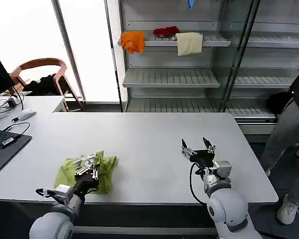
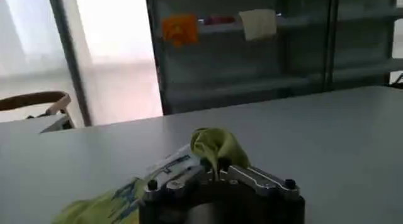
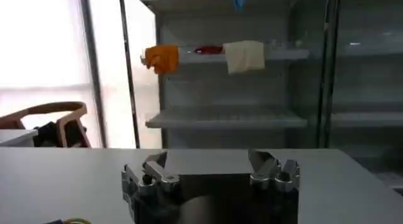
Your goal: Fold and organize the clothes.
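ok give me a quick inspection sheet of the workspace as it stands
surface: white rectangular table, mostly bare
job's things: crumpled lime-green T-shirt near the front left edge
clutter: laptop and white mouse at the far left
grippers: left gripper shut on the shirt; right gripper open, above bare table
cables: black cables by the laptop
surroundings: metal shelving holding orange cloth, cream cloth and a red item; wooden chair
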{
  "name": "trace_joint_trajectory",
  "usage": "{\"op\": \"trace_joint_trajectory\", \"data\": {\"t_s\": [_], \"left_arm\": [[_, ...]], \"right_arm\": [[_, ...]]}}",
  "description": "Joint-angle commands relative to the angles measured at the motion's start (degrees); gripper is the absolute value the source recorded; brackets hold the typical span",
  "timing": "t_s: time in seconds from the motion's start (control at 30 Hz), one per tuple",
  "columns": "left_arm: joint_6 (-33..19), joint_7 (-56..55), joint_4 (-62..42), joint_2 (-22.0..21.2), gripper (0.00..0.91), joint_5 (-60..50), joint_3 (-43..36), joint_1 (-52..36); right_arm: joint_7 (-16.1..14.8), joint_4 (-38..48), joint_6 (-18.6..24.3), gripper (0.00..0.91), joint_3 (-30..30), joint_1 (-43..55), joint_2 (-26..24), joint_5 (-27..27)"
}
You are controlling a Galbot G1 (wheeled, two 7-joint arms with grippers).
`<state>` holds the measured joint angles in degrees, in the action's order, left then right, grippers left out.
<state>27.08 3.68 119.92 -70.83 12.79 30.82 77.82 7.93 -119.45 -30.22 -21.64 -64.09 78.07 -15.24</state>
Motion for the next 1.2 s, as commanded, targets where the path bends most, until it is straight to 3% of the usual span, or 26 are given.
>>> {"op": "trace_joint_trajectory", "data": {"t_s": [0.03, 0.07, 0.1, 0.13, 0.17, 0.2, 0.77, 0.9, 1.03, 1.2], "left_arm": [[1.9, -2.9, -3.4, -2.3, 0.01, -1.4, -5.7, -2.7], [2.0, -3.1, -3.8, -2.5, 0.01, -1.4, -5.7, -3.0], [2.0, -3.4, -4.3, -2.8, 0.101, -1.5, -5.9, -3.5], [2.1, -3.9, -4.6, -2.8, 0.433, -1.5, -6.0, -3.7], [2.1, -4.1, -4.9, -2.7, 0.856, -1.5, -6.3, -3.9], [2.0, -4.5, -5.2, -2.7, 0.907, -1.5, -6.7, -4.1], [2.0, -8.3, -7.4, -5.7, 0.907, -1.5, -13.2, -4.4], [-0.9, -7.7, -7.4, -6.2, 0.907, -0.2, -13.2, -4.3], [-3.2, -5.4, -2.5, -5.6, 0.907, 6.3, -9.3, -3.9], [-3.1, -2.8, 6.5, -1.6, 0.907, 17.0, 5.4, -3.0]], "right_arm": [[-0.1, 0.3, 0.2, 0.907, 0.3, 0.0, 0.1, 0.3], [-0.1, 0.3, 0.2, 0.907, 0.3, 0.0, 0.1, 0.4], [-0.1, 0.4, 0.3, 0.907, 0.4, -0.1, 0.2, 0.5], [-0.1, 0.4, 0.3, 0.907, 0.5, -0.1, 0.2, 0.5], [-0.1, 0.5, 0.4, 0.907, 0.5, 0.0, 0.2, 0.6], [-0.1, 0.6, 0.5, 0.907, 0.5, 0.0, 0.3, 0.6], [-0.3, 1.5, 0.8, 0.907, 0.5, 0.2, 0.5, 0.9], [-0.4, 1.6, 0.8, 0.907, 0.5, 0.3, 0.5, 0.9], [-0.5, 1.7, 0.8, 0.907, 0.5, 0.3, 0.5, 0.9], [-0.8, 2.0, 1.0, 0.907, 0.2, 0.3, 0.4, 0.8]]}}
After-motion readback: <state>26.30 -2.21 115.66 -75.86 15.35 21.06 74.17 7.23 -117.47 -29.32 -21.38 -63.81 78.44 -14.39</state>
